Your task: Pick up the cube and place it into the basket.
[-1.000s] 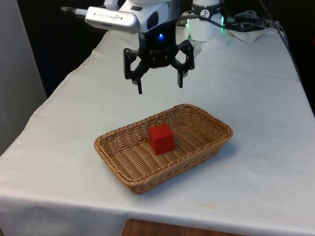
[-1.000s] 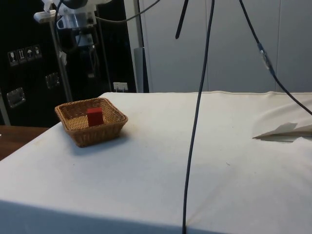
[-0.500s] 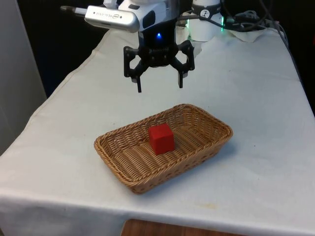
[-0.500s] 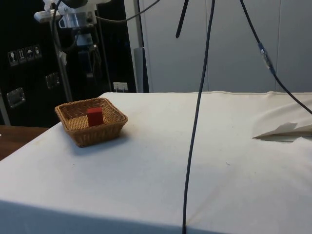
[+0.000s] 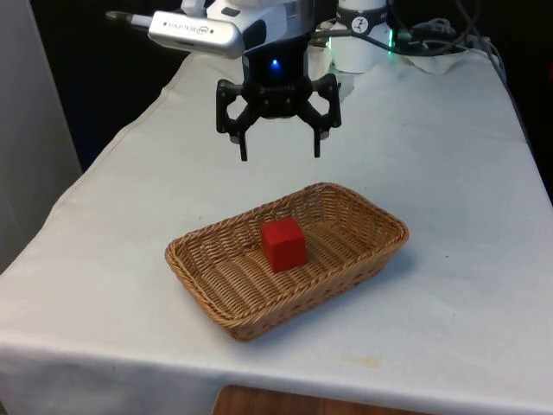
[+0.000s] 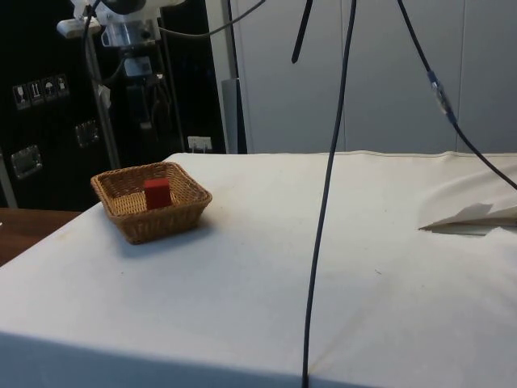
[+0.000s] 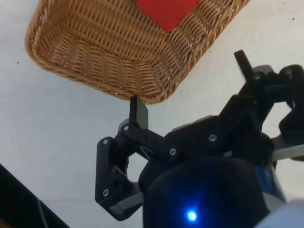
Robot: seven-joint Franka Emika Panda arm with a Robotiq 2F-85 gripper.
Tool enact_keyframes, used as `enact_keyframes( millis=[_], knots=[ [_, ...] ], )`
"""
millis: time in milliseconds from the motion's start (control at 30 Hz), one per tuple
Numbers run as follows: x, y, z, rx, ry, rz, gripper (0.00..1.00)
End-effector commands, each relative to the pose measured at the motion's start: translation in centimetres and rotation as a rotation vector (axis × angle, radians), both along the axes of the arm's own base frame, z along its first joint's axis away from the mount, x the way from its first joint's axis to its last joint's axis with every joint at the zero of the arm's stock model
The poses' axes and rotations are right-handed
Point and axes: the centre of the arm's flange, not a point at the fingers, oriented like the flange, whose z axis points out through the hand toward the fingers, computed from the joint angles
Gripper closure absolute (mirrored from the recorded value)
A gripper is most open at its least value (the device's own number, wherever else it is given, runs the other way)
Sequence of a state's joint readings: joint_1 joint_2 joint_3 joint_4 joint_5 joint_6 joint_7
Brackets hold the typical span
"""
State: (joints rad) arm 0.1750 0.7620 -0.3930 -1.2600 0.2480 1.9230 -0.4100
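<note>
Since a second ago your end effector (image 5: pixel 279 152) has stayed in place; nothing else has shifted. Nearest the front camera, the wicker basket (image 5: pixel 207 296) sits on the white-clothed table (image 5: pixel 449 285), its long axis running diagonally from the front view's near left to far right. The red cube (image 5: pixel 283 245) rests on the basket floor, roughly central, upright and slightly rotated; the side view shows the cube (image 6: pixel 157 194) below the rim of the basket (image 6: pixel 170 225). Beyond that, your end effector hangs in the air with its fingers spread apart and nothing between them, well clear of the basket's far rim. In the wrist view the end effector (image 7: pixel 190 90) has bare cloth between its fingers (image 7: pixel 139 112), with the basket (image 7: pixel 95 52) and cube (image 7: pixel 167 12) lying ahead of them. So the cube lies below and toward the near side of your end effector, already in its target. Judging from this, the placement looks complete and only the retreat remains.
</note>
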Motion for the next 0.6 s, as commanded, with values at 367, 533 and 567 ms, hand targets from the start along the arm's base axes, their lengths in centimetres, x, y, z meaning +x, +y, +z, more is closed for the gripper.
enact_keyframes(
  millis=[367, 533, 567],
  knots=[
    [-0.02, -0.07, -0.02, -0.003, 0.0, -0.02, 0.0],
    [-0.28, -0.14, 0.06, -0.001, 0.0, -0.025, 0.0],
    [-0.36, -0.17, 0.08, -0.001, 0.0, -0.027, 0.0]
  ],
)
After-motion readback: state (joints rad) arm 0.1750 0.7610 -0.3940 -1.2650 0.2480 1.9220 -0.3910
